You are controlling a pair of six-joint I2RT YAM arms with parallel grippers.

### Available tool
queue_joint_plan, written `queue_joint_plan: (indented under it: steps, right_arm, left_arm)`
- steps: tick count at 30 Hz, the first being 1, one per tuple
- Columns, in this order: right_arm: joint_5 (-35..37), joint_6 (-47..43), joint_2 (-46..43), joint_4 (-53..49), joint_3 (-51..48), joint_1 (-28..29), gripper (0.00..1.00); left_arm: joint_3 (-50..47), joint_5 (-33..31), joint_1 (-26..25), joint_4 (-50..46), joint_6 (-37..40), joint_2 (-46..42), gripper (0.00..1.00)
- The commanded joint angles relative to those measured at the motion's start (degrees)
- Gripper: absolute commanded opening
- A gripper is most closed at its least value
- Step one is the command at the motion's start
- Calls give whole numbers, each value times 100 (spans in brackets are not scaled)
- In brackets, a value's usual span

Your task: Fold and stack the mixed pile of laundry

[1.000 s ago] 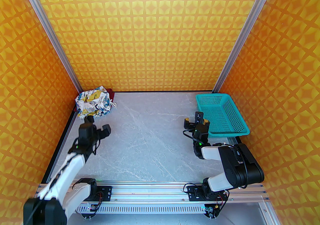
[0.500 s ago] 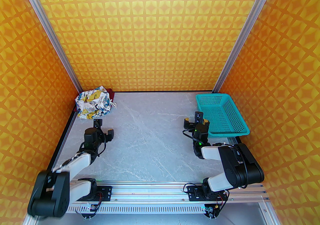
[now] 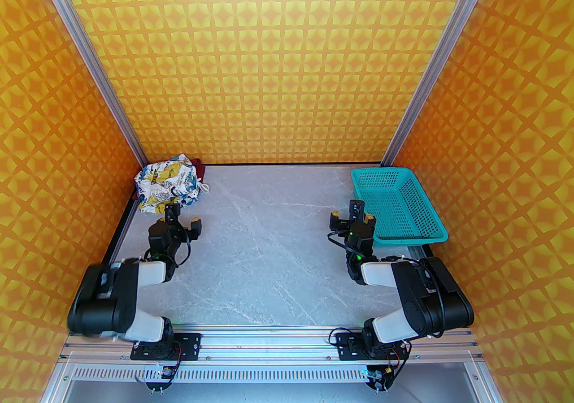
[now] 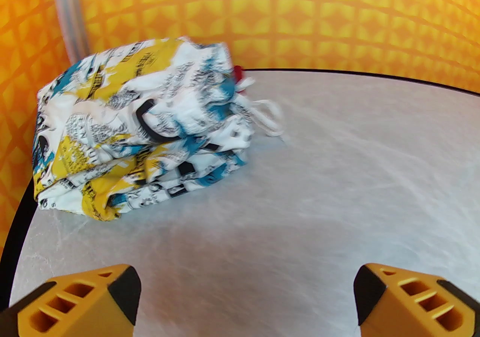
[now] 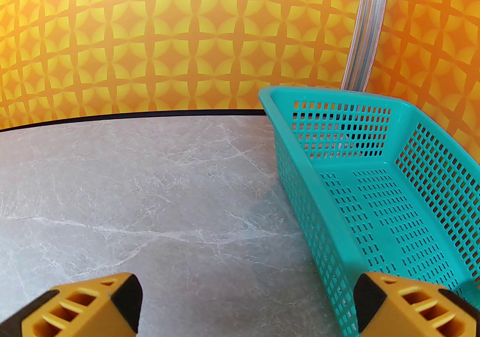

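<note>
Top external + both wrists: both sets of jaws wide open, nothing held

- left jaws: spread as wide as they go, empty. In the left wrist view the yellow left fingertips (image 4: 86, 298) sit in the bottom corners with bare worktop (image 4: 318, 196) between them.
- The printed white garment (image 4: 142, 129) lies ahead and left of that gap, clear of both tips. The frame is a bit smeared.
- From top external, the far finger lines up with the garment's near edge. That angle doesn't settle contact; the wrist view shows a gap.
- laundry pile (image 3: 168, 186): far-left corner of the worktop, up against the wall (image 3: 125, 154).
- The printed garment (blue, mustard and black) is bunched on top. A sliver of the dark red T-shirt (image 3: 201, 171) pokes out at its far right side.
- A white drawstring (image 3: 205, 188) trails off the right side onto the worktop.
- right jaws: same full spread, empty, near the right side of the worktop.
- In the right wrist view, one of the right fingertips (image 5: 86, 305) is over bare marble. The other sits in front of the near left wall of the teal basket (image 5: 300, 185).
- Can't tell whether that tip touches the basket or is just beside it.
- The basket stands in the far-right corner, well apart from the pile.
</note>
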Motion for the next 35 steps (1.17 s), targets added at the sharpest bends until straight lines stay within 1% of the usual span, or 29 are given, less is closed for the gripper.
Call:
queue_joint_plan:
  steps: [1,2,3,5,6,7,8,9,10,11,12,27,28,30,35]
  right_arm:
    - [-54,178,21,-293,39,-30,98]
    - [-55,178,27,-302,43,-30,98]
    - [-58,178,20,-303,42,-34,98]
    - [-59,178,23,-298,47,-30,98]
    - [-63,178,22,-302,46,-30,98]
    - [-63,178,22,-298,47,-26,99]
    - [-63,178,22,-302,51,-30,99]
    - [-95,172,35,-302,47,-30,99]
    - [-274,91,36,-315,59,-30,98]
    - [-658,-46,31,-377,90,-30,99]
    - [-743,-64,13,-381,80,-38,98]
    - [-757,-68,24,-385,87,-48,98]
    - [-804,-60,35,-455,129,-55,98]
    - [-1242,59,42,-704,248,-276,98]
    - [-1258,33,30,-622,210,-294,99]
  left_arm:
    - [26,238,109,449,-149,17,99]
    - [47,237,109,343,-148,-7,99]
    - [20,256,112,471,-148,34,99]
    - [70,467,118,331,-84,21,99]
    - [29,661,162,454,-48,40,99]
    - [-8,1083,248,523,-3,26,99]
    - [-48,1368,315,668,4,60,99]
    - [-54,1439,341,722,-7,74,99]
    - [-54,1441,339,664,6,60,99]
    - [-56,1441,344,687,3,61,99]
    - [-62,1441,343,708,10,67,99]
    - [-72,1414,305,708,45,50,99]
    - [-73,1414,310,703,44,50,99]
    - [-76,1412,304,704,44,50,99]
    - [-71,1407,304,698,46,51,99]
